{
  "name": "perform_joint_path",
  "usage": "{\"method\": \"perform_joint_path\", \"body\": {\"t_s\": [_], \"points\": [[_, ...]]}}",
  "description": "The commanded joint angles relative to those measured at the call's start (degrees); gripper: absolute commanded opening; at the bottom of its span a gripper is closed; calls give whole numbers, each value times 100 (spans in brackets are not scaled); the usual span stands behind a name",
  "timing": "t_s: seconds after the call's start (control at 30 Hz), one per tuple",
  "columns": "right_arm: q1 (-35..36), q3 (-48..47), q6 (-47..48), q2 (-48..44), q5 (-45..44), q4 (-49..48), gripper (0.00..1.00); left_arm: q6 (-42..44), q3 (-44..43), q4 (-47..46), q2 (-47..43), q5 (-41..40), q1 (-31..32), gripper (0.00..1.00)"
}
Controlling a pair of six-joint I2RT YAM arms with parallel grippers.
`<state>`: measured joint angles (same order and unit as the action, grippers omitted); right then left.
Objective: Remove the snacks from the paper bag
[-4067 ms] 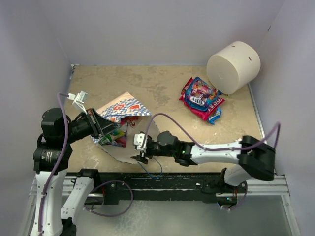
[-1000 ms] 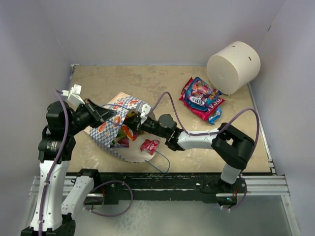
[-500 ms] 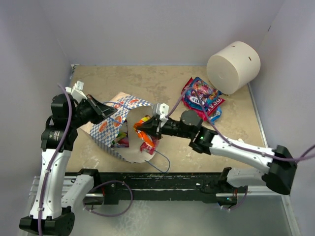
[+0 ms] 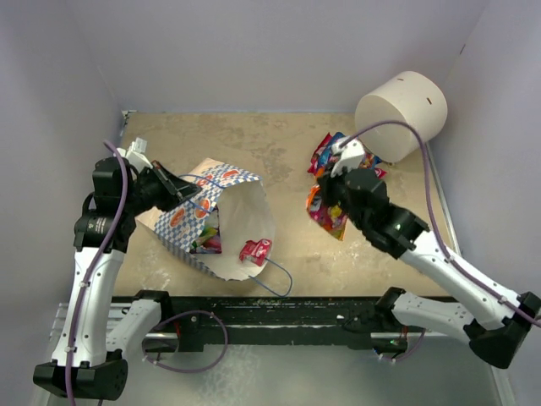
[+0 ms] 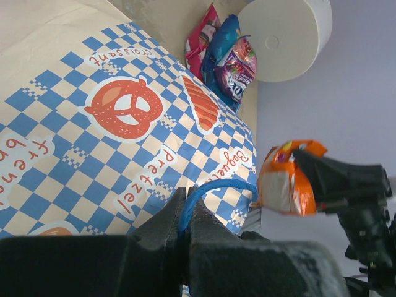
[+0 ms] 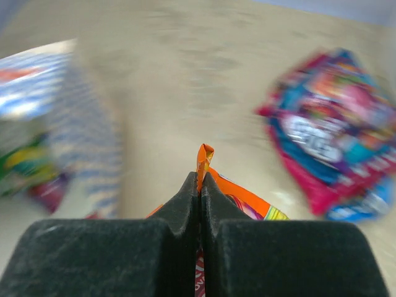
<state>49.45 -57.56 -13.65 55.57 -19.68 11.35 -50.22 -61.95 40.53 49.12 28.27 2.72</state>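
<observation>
The checkered paper bag (image 4: 226,188) lies on its side, cream mouth facing right, with colourful snacks (image 4: 205,238) still inside. A small red packet (image 4: 255,250) sits at the mouth's lip. My left gripper (image 4: 179,195) is shut on the bag's blue cord handle (image 5: 213,187), with the fingertips (image 5: 178,207) pinching it. My right gripper (image 4: 328,193) hangs right of the bag, shut on an orange snack packet (image 4: 324,213) by its top edge (image 6: 205,156). That packet (image 5: 286,179) dangles above the table beside the pile of snacks (image 4: 370,176).
A big white cylinder (image 4: 401,114) lies at the back right, just behind the snack pile (image 5: 226,59). Grey walls close in the table on the left, back and right. The bag's second cord handle (image 4: 279,283) trails toward the near edge.
My right gripper has pulled away from the bag's mouth and swung right toward the pile, carrying the orange packet. The left gripper keeps its hold on the handle.
</observation>
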Motion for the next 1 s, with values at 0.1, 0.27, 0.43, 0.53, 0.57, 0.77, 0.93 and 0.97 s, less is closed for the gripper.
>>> {"method": "perform_joint_path", "body": {"t_s": [0.1, 0.27, 0.43, 0.53, 0.57, 0.77, 0.93, 0.97], "points": [[-2474, -588, -928, 853, -901, 786, 0, 29, -187, -3, -100, -85, 9, 0], [-3994, -688, -1288, 1670, -615, 749, 0, 26, -251, 103, -150, -17, 9, 0], [-4649, -581, -1337, 2442, -887, 335, 0, 96, -235, 55, -143, 346, 9, 0], [-4814, -420, -1348, 2873, -745, -88, 0, 134, -191, 62, -150, 599, 9, 0], [-4847, -416, -1340, 3050, -684, -267, 0, 139, -161, 46, -177, 676, 9, 0], [-4901, -885, -1474, 3930, -725, -310, 7, 226, -125, 270, -282, 944, 9, 0], [-4910, -806, -942, 3985, -490, -616, 38, 265, -142, 348, -351, 969, 9, 0], [-4910, -768, -855, 3916, -325, -646, 44, 262, -135, 350, -363, 970, 9, 0]]}}
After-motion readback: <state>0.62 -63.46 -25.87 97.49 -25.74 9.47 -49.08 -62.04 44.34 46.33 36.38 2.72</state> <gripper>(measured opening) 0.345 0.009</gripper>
